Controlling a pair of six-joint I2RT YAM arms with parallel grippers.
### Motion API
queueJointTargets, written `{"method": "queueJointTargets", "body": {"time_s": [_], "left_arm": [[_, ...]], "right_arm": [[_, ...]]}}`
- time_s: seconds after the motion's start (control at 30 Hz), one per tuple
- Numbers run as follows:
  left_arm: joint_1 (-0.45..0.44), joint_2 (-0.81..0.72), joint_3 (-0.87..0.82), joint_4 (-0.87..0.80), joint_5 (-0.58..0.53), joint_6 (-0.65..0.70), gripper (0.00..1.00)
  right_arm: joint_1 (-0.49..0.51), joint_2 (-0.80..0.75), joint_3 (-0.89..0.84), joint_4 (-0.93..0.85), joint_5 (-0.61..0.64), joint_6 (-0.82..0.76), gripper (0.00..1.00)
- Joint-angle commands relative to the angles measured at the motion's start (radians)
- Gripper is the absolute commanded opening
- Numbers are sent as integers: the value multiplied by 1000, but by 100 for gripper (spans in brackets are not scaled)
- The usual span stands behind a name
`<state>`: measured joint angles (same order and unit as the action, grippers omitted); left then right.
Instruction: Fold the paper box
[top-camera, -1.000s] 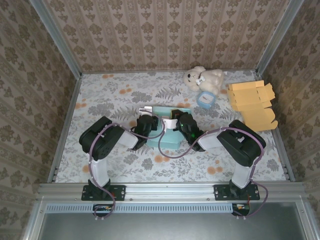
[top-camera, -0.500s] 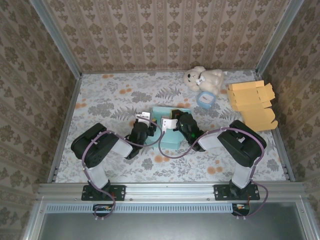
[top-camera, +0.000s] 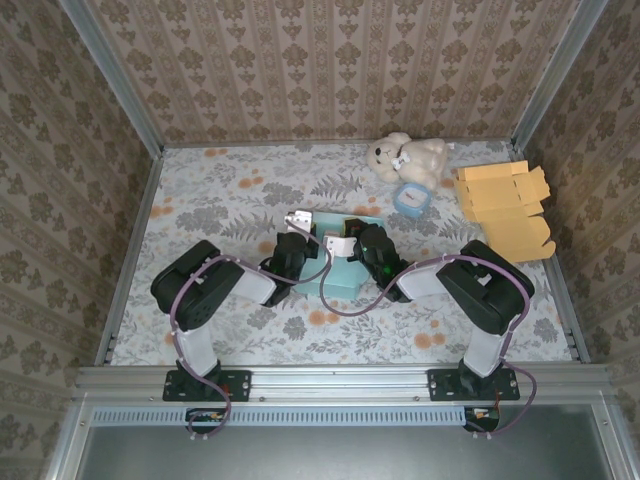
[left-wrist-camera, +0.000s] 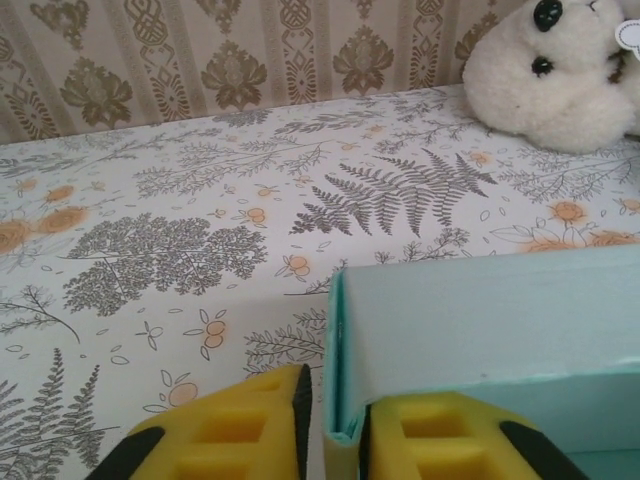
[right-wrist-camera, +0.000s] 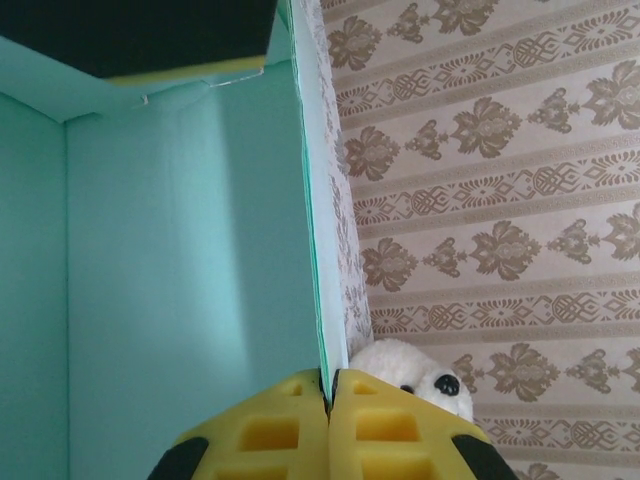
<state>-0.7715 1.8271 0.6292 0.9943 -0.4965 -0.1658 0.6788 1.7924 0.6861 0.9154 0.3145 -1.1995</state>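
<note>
Table surface (top-camera: 230, 200): white cloth printed with grey ferns and orange flowers. At its far right lies 1 white plush bear (top-camera: 405, 158), close to the back wall, its dark eyes seen from the left wrist view. Just in front of the bear sits 1 small round light-blue container (top-camera: 409, 198). Far right edge: 1 flat, unfolded orange cardboard box. Walls (top-camera: 330, 60): beige damask wallpaper in vertical stripes. Near edge: 1 metal rail (top-camera: 340, 378).
</note>
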Motion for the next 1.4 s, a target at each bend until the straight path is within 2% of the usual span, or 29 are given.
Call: {"method": "queueJointTargets", "body": {"time_s": [0.0, 0.1, 0.23, 0.33, 0.43, 0.47, 0.63, 0.8, 1.1, 1.2, 1.37], "left_arm": [[12, 18, 38, -130, -234, -43, 11], [15, 21, 54, -170, -267, -61, 9], [14, 9, 55, -169, -192, -53, 12], [9, -6, 31, -114, -64, -16, 23], [-5, -14, 5, -68, -11, 11, 41], [-7, -11, 1, -59, -2, 13, 45], [-7, 28, 12, -59, 12, 25, 45], [-10, 76, 50, -54, -14, 26, 39], [-30, 104, 11, 94, -47, 55, 8], [-36, 109, 12, 98, -51, 57, 0], [-46, 106, 8, 94, -56, 46, 0]], "right_arm": [[6, 27, -35, -181, 13, 51, 0], [7, 27, -36, -180, 13, 53, 0], [6, 23, -34, -181, 10, 66, 0], [7, 24, -28, -194, 9, 74, 0], [7, 26, -26, -197, 6, 77, 0], [6, 24, -26, -195, 5, 77, 0], [7, 11, -32, -195, -1, 86, 0], [7, 4, -38, -195, -19, 95, 0], [7, 16, -34, -176, -10, 95, 0], [7, 17, -31, -175, 0, 96, 4], [8, -26, -37, -194, -36, 137, 20]]}}
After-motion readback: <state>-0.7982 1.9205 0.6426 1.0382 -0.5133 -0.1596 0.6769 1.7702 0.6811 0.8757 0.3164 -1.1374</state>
